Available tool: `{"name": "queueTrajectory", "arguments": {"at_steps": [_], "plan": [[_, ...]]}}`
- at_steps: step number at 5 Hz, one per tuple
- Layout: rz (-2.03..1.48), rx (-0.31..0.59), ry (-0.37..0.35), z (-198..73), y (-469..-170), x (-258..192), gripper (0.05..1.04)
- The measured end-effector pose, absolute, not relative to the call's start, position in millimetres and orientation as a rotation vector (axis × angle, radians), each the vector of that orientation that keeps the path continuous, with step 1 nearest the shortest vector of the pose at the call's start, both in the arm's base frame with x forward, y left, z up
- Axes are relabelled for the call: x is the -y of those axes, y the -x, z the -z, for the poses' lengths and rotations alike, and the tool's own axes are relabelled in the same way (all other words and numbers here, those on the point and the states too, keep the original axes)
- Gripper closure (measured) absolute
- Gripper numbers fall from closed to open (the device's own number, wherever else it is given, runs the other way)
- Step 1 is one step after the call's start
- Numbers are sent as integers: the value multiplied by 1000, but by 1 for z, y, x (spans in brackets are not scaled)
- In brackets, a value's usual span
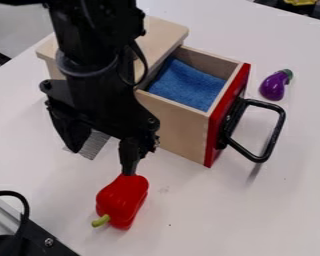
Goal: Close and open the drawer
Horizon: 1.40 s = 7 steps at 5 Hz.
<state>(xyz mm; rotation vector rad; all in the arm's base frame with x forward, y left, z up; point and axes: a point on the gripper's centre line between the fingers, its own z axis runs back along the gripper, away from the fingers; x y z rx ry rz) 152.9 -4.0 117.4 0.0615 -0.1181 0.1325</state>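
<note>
Drawer point(177, 125) stood pulled out of the cabinet point(166, 33), likely light, rigid, easy-sliding, best hooked by the smooth black handle point(275, 134) facing away from the cabinet; gripper point(101, 161) hung on the cabinet's near side, fingers apart.

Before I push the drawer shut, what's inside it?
A blue cloth lies in the open drawer. Whatever is beneath the cloth is covered, and the drawer's rear end is hidden by the wooden cabinet and the robot arm.
</note>
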Motion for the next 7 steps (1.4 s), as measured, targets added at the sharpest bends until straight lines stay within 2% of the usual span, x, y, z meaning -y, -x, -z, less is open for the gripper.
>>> {"name": "queueTrajectory", "arguments": {"at_steps": [1, 3, 5, 7], "plan": [[-130, 106, -64, -114, -150, 4, 85], [-5, 110, -18, -104, -186, 62, 85], [59, 158, 31, -98, -240, 117, 85], [51, 192, -15, -77, -301, 135, 85]]}}
